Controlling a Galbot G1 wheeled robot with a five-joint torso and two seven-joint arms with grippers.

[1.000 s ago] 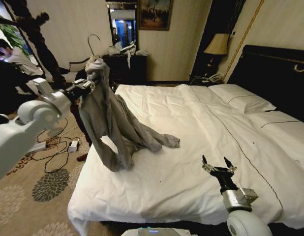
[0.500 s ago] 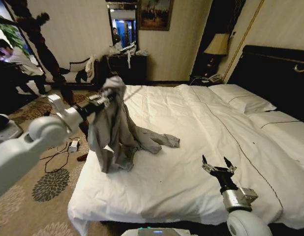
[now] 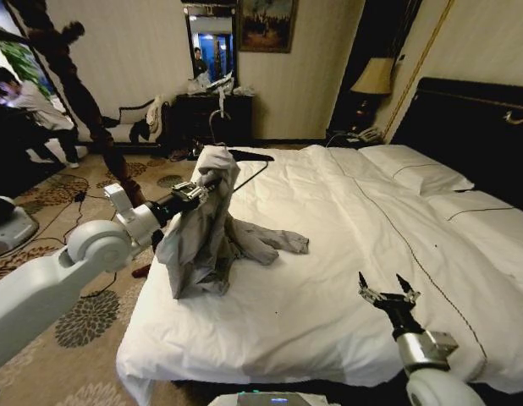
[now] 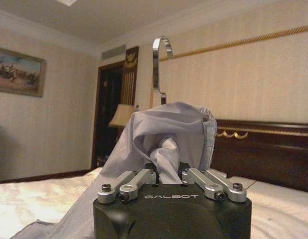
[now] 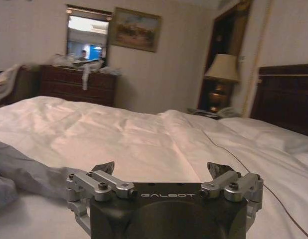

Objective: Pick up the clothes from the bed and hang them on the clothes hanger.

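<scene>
The light-grey clothes [image 3: 198, 241] hang from my left gripper [image 3: 198, 190], which is shut on the bunched collar above the bed's left side. The lower cloth and a sleeve [image 3: 278, 241] rest on the white bed [image 3: 355, 228]. The clothes hanger sits inside the collar, with one black arm [image 3: 251, 156] poking out to the right. In the left wrist view its silver hook [image 4: 161, 64] rises above the grey cloth [image 4: 164, 129], which the left gripper [image 4: 166, 172] pinches. My right gripper [image 3: 388, 292] hovers open over the bed's near edge. It also appears open in its own wrist view [image 5: 161, 169], with the shirt [image 5: 24, 172] off to the side.
A black headboard [image 3: 465, 118] and pillows [image 3: 414, 173] lie at the right. A dark dresser [image 3: 215, 110], a chair with draped garments [image 3: 151, 114] and a lamp [image 3: 376, 76] stand along the far wall. Patterned carpet [image 3: 84, 317] lies left of the bed.
My left gripper has carried the clothes and hanger rightward and lower, from beside the bed to over its left part. More cloth now rests on the duvet. The right gripper shifted slightly.
</scene>
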